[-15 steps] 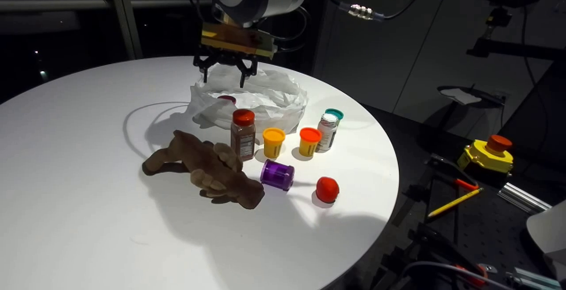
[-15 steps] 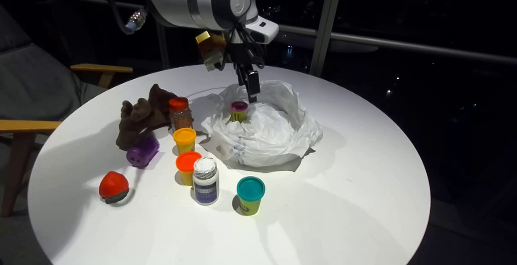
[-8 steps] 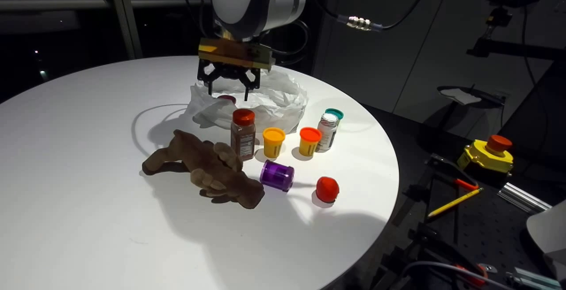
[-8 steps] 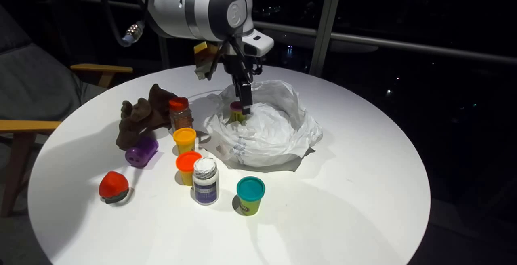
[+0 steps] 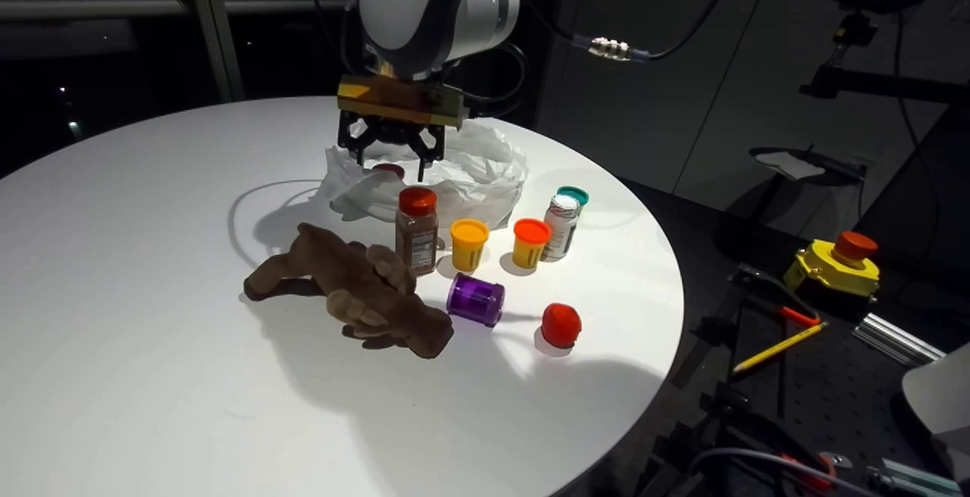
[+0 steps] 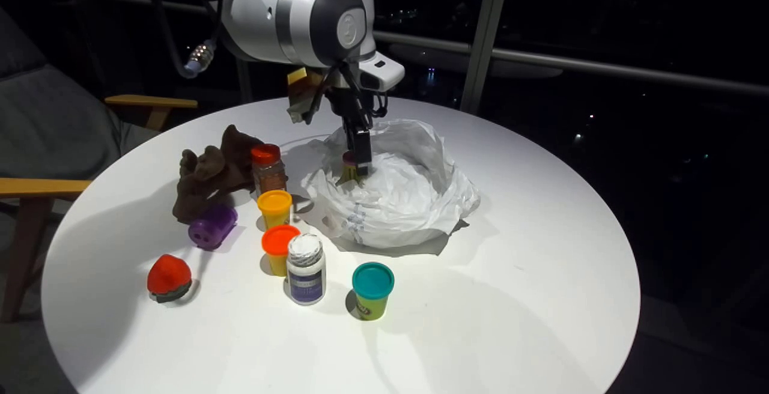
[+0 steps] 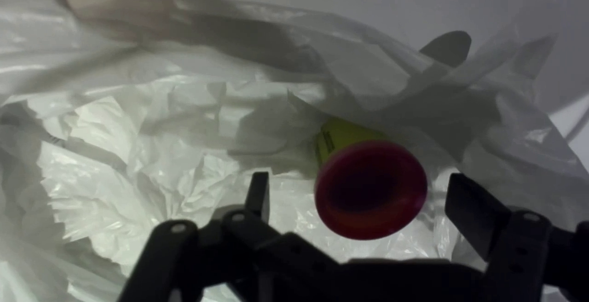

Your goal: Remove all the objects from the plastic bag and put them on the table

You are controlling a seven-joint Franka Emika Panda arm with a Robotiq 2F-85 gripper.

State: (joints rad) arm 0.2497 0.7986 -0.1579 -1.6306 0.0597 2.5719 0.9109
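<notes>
Black fingers [image 7: 474, 212] stand spread, gaps either side of a maroon-lidded yellow plastic jar [image 7: 370, 189], its print illegible, inside a crumpled white plastic bag [image 6: 402, 223] on a round white desk [image 6: 510, 322].

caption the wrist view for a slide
Open hand framing a red-lidded tub inside a wrinkled plastic bag.

Exterior views, two: set back, each looks down over the table [image 6: 510, 310] from a different side; both share my arm [image 6: 306, 27] and the plastic bag [image 6: 393, 226]. Wrist view, one: close, faces down past my fingers [image 7: 475, 214] into the bag.
</notes>
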